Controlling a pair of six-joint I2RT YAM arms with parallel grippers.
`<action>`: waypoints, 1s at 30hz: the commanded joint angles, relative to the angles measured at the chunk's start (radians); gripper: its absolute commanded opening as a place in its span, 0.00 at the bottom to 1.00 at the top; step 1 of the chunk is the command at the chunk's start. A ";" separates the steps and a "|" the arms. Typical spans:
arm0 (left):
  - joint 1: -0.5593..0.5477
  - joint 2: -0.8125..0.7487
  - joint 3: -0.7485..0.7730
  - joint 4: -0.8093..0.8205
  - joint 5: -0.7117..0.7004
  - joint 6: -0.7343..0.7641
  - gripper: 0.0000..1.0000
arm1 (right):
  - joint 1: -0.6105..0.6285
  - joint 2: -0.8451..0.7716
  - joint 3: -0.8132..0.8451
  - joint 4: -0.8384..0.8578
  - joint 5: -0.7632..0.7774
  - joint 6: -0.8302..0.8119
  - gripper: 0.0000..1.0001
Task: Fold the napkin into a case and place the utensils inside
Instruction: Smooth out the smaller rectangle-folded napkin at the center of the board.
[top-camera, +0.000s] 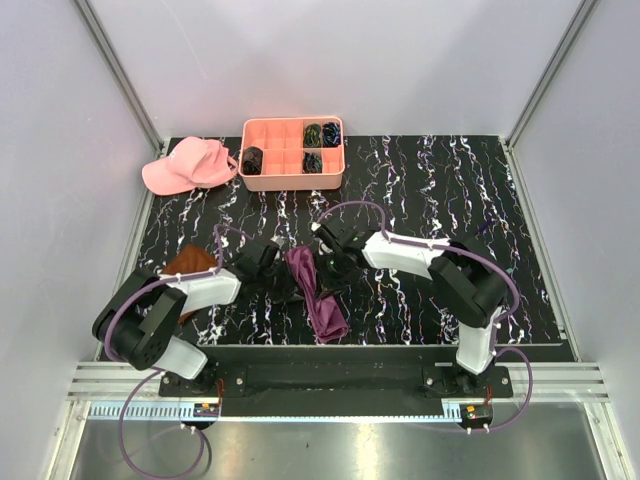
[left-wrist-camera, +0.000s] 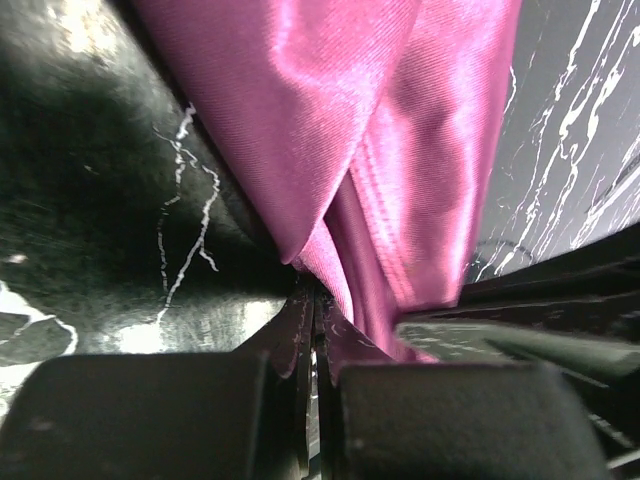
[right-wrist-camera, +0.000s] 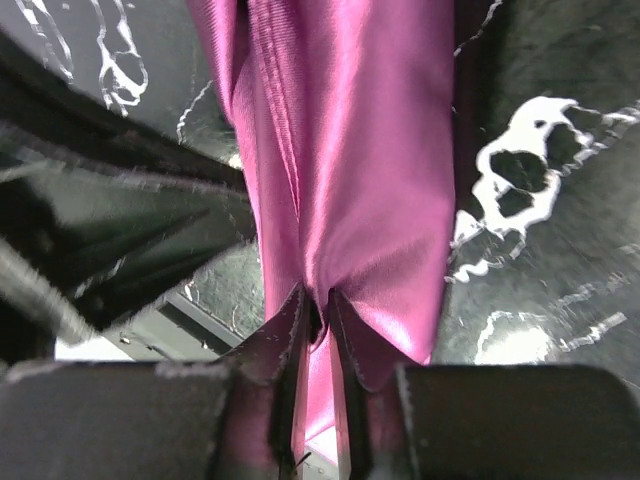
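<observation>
Napkin (top-camera: 325, 310) bunched into a narrow strip, left gripper (left-wrist-camera: 314, 303) and right gripper (right-wrist-camera: 315, 308) each clamped on its edge — likely best to draw them apart evenly, keeping it taut

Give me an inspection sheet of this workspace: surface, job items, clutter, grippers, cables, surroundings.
Surface: black table with white veining.
Job's things: napkin bunched into a long strip between the arms; utensils, nothing seen.
Clutter: pink cap; pink tray holding dark bundles; brown cloth.
Grippers: left gripper and right gripper each shut on the napkin.
Cables: purple cables looping along both arms.
Surroundings: pale walls, metal frame posts.
</observation>
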 joint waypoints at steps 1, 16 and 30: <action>-0.016 -0.026 -0.020 0.039 -0.040 -0.023 0.00 | 0.014 0.063 0.041 0.005 -0.043 0.026 0.20; 0.111 -0.011 0.187 -0.047 0.099 0.043 0.14 | 0.014 0.063 0.035 0.022 -0.023 0.014 0.41; 0.111 0.124 0.225 -0.166 -0.134 0.205 0.03 | -0.009 -0.052 0.026 0.002 -0.002 0.008 0.59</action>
